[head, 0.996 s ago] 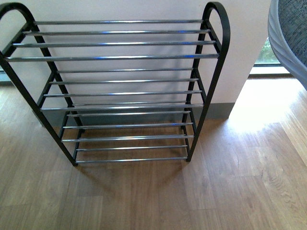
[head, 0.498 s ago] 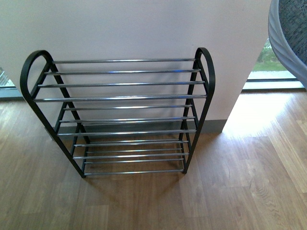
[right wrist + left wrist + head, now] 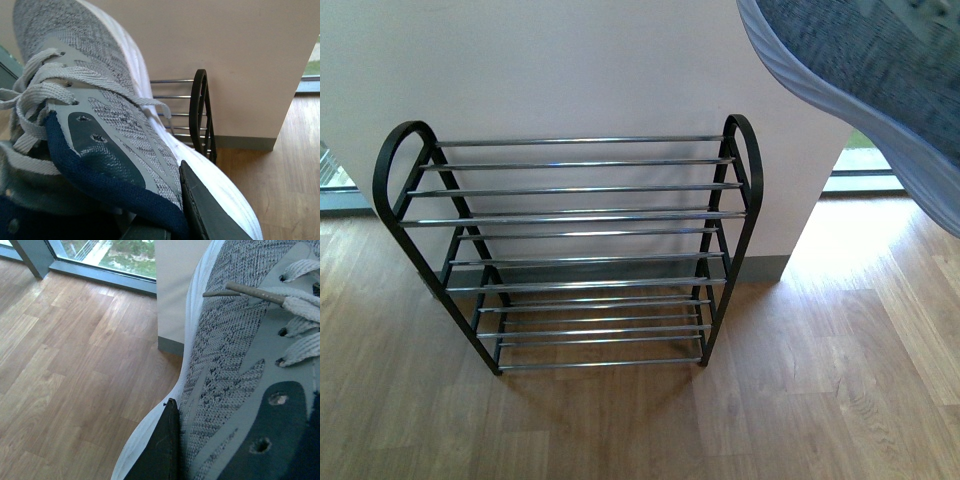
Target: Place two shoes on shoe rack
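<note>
- Wood-plank floor (image 3: 820, 400) and a pale wall (image 3: 570, 60). The shoe rack (image 3: 570, 215) stands against that wall with every chrome tier bare.
- My right fingers (image 3: 200, 210) pinch one grey mesh sneaker (image 3: 110, 115), a pad pressed to its white sole. It is held high, off the rack's right end.
- My left fingers (image 3: 162, 445) clamp the other sneaker (image 3: 235, 365) the same way, aloft over the floor.
- I judge this the carry: neither shoe is placed. Next, bring one over the top tier, level its sole across the rods, then let go.
</note>
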Robot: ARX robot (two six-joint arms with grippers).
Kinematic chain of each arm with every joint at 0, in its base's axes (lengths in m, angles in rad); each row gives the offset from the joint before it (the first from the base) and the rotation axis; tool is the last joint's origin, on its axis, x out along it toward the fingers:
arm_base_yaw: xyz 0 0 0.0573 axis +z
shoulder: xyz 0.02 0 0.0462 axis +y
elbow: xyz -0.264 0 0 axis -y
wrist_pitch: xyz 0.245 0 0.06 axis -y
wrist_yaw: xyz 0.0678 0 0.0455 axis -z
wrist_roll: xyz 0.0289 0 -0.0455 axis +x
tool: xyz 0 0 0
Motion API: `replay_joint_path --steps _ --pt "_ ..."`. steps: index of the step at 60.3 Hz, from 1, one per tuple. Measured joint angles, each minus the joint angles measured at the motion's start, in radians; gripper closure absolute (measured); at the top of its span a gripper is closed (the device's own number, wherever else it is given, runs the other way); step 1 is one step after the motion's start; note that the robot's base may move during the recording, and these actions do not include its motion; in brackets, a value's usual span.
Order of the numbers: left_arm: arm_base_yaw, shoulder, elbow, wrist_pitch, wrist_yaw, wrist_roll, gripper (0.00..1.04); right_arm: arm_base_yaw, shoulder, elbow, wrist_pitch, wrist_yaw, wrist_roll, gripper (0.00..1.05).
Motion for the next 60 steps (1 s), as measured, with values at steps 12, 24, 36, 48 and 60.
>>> replay_joint_path --steps 12,24,36,48,60 --pt "0.000 0.000 0.000 0.000 0.001 0.000 1.03 0.154 0.207 0.196 -0.024 0.134 0.086 1.03" --pt "0.000 0.000 0.000 0.000 0.001 0.000 1.03 0.307 0.484 0.444 -0.130 0.284 0.241 1.03" --pt "0.000 0.000 0.000 0.000 0.001 0.000 1.03 0.373 0.686 0.639 -0.215 0.391 0.364 1.03" --pt "0.000 0.000 0.000 0.000 0.001 0.000 1.03 0.386 0.869 0.831 -0.296 0.478 0.447 1.03" --pt "0.000 0.000 0.000 0.000 0.001 0.000 1.03 0.368 1.060 1.030 -0.407 0.543 0.490 1.03"
